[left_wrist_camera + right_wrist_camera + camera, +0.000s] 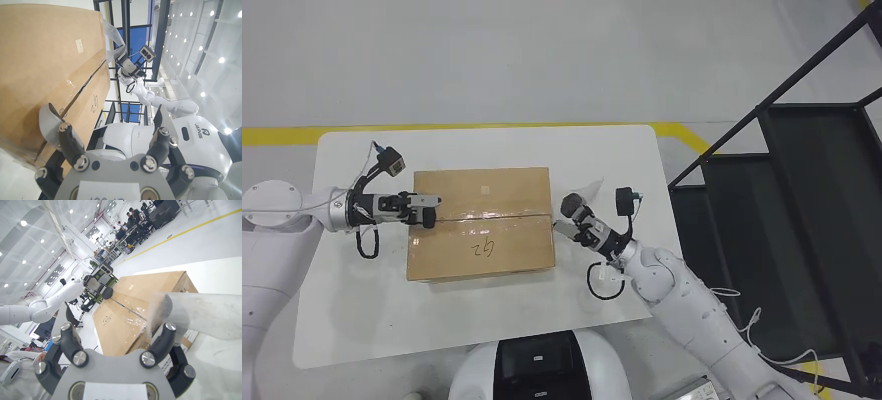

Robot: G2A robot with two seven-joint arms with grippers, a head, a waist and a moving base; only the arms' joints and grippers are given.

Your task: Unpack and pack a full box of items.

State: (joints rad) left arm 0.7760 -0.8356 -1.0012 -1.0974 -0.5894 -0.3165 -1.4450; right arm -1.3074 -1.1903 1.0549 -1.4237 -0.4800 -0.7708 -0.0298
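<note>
Plainly the taped box (482, 222), central on the worktop (592, 160), looks stiff and probably heavy, best taken by its ends, where the left claw (430, 210) and right claw (564, 217) both gape open, flimsy tape (198, 311) draped on the right.

Handwritten "G2" stands on top of the cardboard box (482, 215).

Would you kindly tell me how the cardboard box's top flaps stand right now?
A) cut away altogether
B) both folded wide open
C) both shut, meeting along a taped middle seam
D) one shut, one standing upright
C: the cardboard box on the table has both top flaps lying flat, meeting along a middle seam with clear tape over it.
</note>
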